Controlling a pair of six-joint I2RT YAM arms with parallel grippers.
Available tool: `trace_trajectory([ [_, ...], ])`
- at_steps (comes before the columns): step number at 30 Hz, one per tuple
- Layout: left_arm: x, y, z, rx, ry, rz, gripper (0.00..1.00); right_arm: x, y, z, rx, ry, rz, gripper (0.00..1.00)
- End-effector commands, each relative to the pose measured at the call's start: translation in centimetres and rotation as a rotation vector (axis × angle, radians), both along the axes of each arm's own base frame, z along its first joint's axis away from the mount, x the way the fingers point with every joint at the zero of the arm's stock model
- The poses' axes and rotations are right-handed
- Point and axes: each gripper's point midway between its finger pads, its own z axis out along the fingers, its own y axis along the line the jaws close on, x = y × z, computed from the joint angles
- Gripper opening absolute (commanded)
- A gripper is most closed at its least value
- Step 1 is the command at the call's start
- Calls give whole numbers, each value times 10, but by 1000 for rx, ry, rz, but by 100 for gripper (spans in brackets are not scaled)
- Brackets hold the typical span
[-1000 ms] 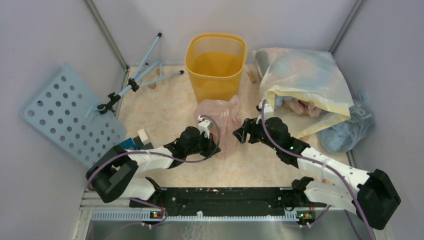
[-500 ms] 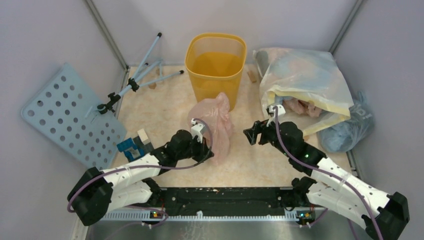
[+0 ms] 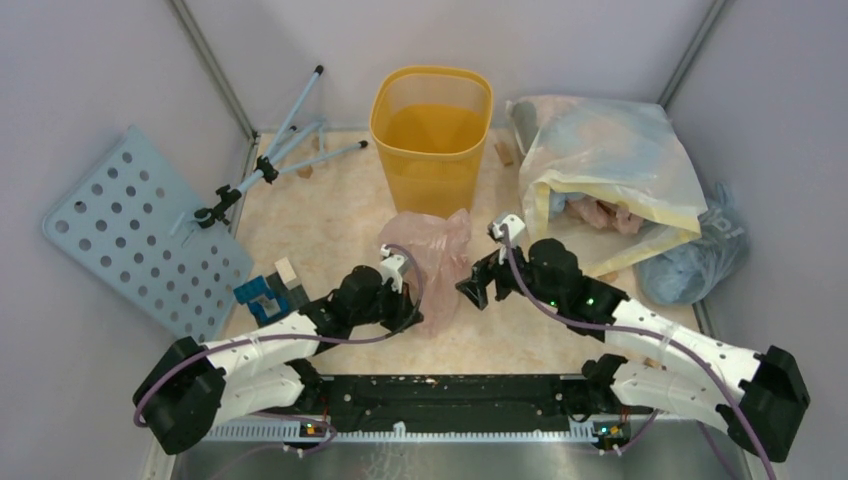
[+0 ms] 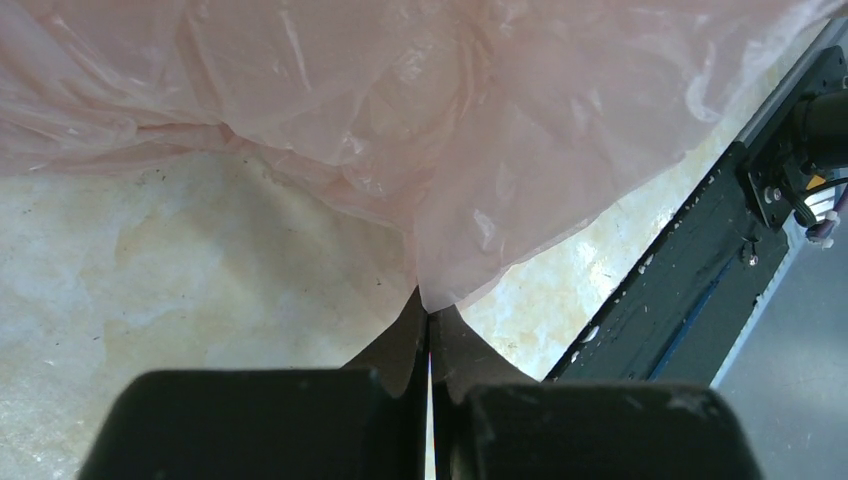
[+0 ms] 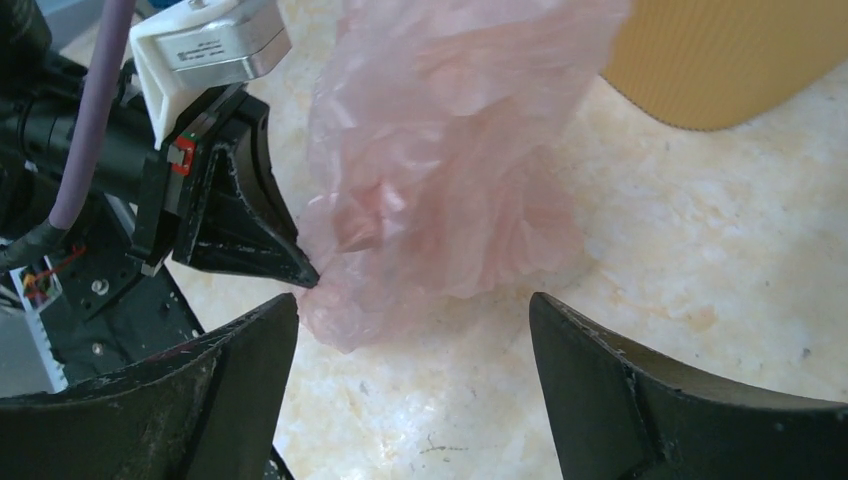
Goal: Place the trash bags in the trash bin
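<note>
Top external first: shows the trash bin (image 3: pixel 430 180) upright at the far side of the desk (image 3: pixel 330 220), with no pink film visible inside. Places the trash bag (image 3: pixel 432 255), thin and pale pink, bunched up on the desk just in front of the bin and between the 2 grippers, its top rising near the bin's wall. Puts the task, by judgement, short of halfway: 1 grasp made, with the lift over the rim and the drop inside left to do. Left wrist next: shows the left gripper (image 4: pixel 428 315) with jaws pressed together on a pinch of film at the bag's lower corner, low over the desk. Right wrist: shows the right gripper (image 5: pixel 412 300) spread wide, holding nothing, 1 jaw on either side of the bag's lower bulge and apparently clear of it. As for pose: left arm stretched forward and rightward from its base, lying low, wrist beside the bag's left flank; right arm reaching forward and leftward, elbow bent, gripper aimed at the bag's right flank. Off to the right, well apart from the work: a large whitish-yellow sack (image 3: pixel 610 150) and a grey-blue bag (image 3: pixel 700 255), both untouched.
</note>
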Motion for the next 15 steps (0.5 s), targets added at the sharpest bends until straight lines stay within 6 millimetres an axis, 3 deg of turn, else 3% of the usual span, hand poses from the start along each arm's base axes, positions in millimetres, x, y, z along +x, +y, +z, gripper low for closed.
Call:
trace_trajectory([
  [1,0,-2,8,-23,-20,-8,0,5,24,27,-12,-115,42,84],
  [6,2,0,5,-10,-18,6,0,22,21,28,-20,-131,-61,68],
  [9,1,0,3,-9,-15,6,0,27,17,33,-3,-149,-104,45],
  [13,2,2,2,-2,-16,13,0,35,2,39,4,-163,-198,6],
  [15,3,3,2,5,-18,24,0,38,-8,41,3,-172,-248,0],
])
